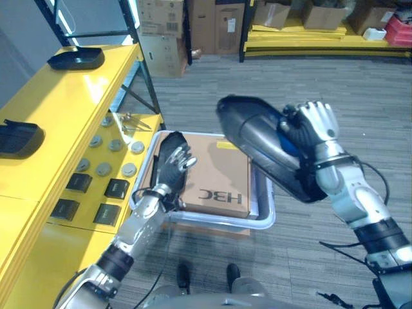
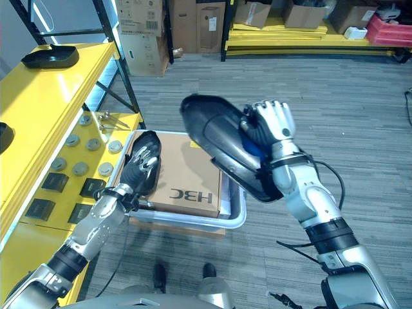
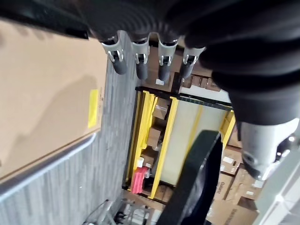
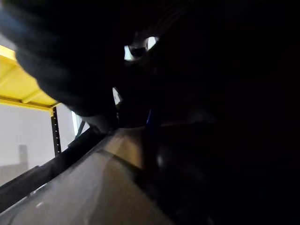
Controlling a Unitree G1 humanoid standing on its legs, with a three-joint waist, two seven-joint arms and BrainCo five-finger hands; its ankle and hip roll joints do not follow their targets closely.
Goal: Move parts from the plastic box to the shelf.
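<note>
1. Nearest our cameras, the left hand (image 1: 171,161) lies over the near left corner of the plastic box (image 1: 265,217), palm facing right, fingers straight and slightly spread, clamped on nothing. In its wrist view the dark-tipped fingers (image 3: 141,70) hang in a row above the carton's face.

2. We record the box as a pale grey tub with a rounded, smooth rim, standing on a brown cardboard box on the floor (image 1: 309,96) of grey ribbed carpet tiles, just beside the shelf (image 1: 58,109).

3. We note a flat brown cardboard carton (image 1: 215,170) lying in the box, matte, with a small yellow label near its far edge. It covers most of the opening.

4. We find the right hand (image 2: 267,129) raised above the far right side of the box, wrist bent, fingers curled round the part (image 2: 219,138). It is a long, dark, glossy shell, rounded at the upper end and widening toward the lower, tilted downward toward the robot's right. It is clear of the box and well apart from the shelf.

5. We see the shelf as a glossy yellow surface. On it, near the box, lie round grey discs (image 1: 106,145) in rows and square black blocks (image 1: 96,196) beside them.

6. We count two shallow black trays (image 1: 77,59) on the shelf, one at the far end, one at the left edge.

7. We note cardboard boxes (image 1: 206,26) stacked on the far racking.
</note>
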